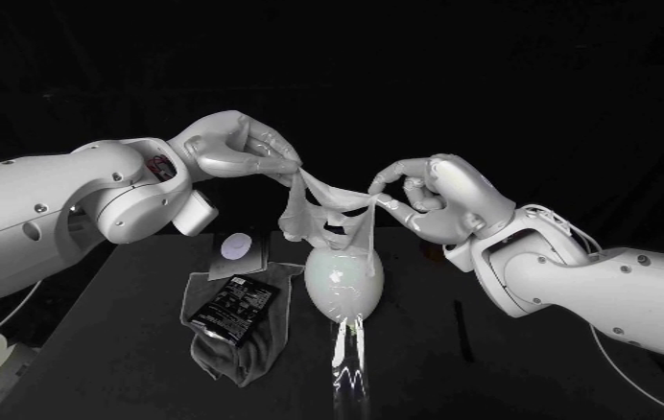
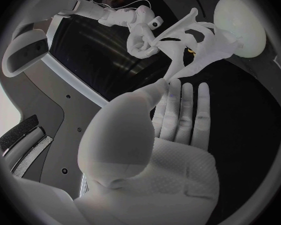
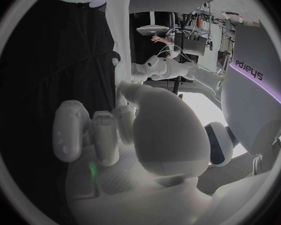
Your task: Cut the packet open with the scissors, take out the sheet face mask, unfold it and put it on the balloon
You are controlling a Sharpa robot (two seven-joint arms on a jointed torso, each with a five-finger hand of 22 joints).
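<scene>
Head view: pinching the sheet face mask at opposite edges, left hand on one, right hand on the other. Hangs half-spread, lower folds right at the top of the balloon; cannot tell whether touching. Could tear or slip from a pinch if stretched wider, could land bunched, could tip the light balloon. Alongside on a grey cloth: black packet. Nothing between mask and balloon.

The left arm, at nine o'clock, was glossy white with rounded shells, dark screw holes and a small red-marked disc. The right arm, at four o'clock, carried thin pale cables. The left robot hand and right robot hand were silver.
</scene>
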